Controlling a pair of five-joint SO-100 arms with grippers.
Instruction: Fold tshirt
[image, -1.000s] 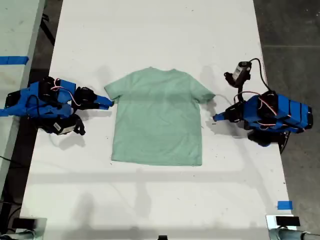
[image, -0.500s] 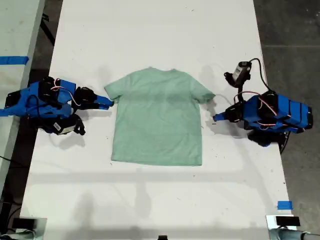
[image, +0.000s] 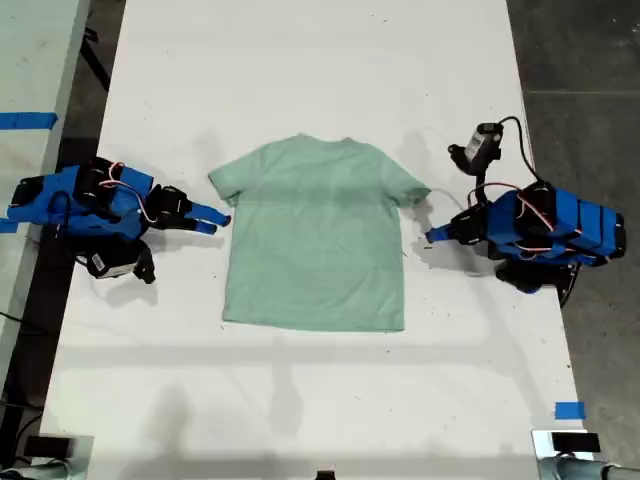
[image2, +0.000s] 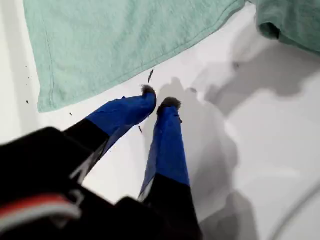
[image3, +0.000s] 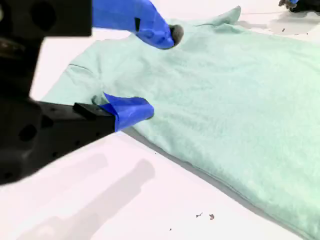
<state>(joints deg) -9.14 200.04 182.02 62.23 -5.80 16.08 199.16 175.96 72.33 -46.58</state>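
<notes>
My second gripper (image: 214, 216), jaws apart and empty, has shifted beside the sleeve of the tshirt (image: 315, 240), which lies flat and unfolded mid-table, while my first gripper (image2: 159, 97) waits all but closed on nothing, so no fold has begun.

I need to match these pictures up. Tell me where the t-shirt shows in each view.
Exterior view: the t-shirt lies flat mid-table, between the two arms.
First wrist view: the t-shirt lies beyond my first claw, apart from it.
Second wrist view: the t-shirt fills most of the picture, its sleeve near my second claw.
Shared landmark: the white table.
</notes>
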